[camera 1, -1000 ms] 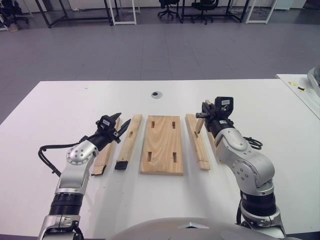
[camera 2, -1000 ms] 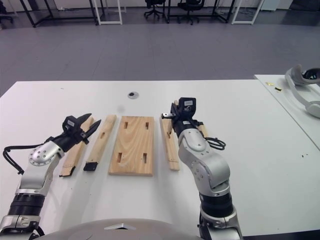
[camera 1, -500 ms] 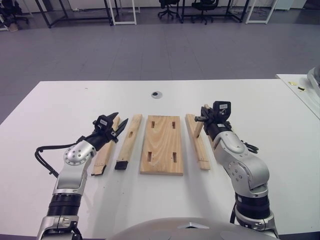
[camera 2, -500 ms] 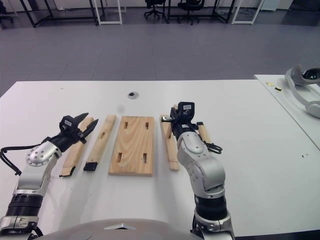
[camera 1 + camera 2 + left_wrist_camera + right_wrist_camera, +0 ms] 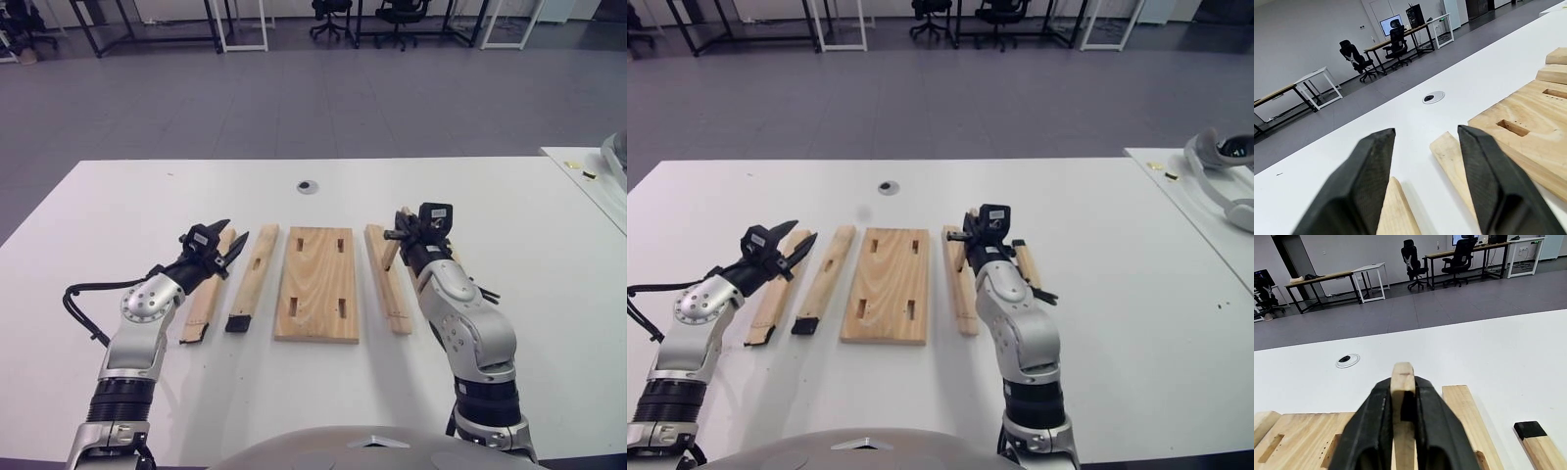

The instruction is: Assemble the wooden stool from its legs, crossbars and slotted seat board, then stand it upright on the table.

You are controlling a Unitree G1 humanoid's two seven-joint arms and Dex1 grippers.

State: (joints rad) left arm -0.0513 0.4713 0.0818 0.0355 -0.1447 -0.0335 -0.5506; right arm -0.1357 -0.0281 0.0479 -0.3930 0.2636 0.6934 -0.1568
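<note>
The slotted seat board lies flat mid-table. Two legs lie to its left, one nearer and one outer, both with black caps at their near ends. My left gripper hovers open over the outer leg's far end, and the leg's tip shows between the fingers. To the right of the board lies another leg. My right gripper is shut on a thin wooden crossbar, held tilted just above that leg. A further black-capped piece lies beside it.
A round cable grommet sits in the white table behind the board. A black cable loops by my right forearm. A headset rests on a separate table at the far right. Office desks and chairs stand beyond.
My right gripper and the crossbar have dropped slightly lower. The left gripper has drifted a little left, still open. The wooden parts on the table have not moved.
</note>
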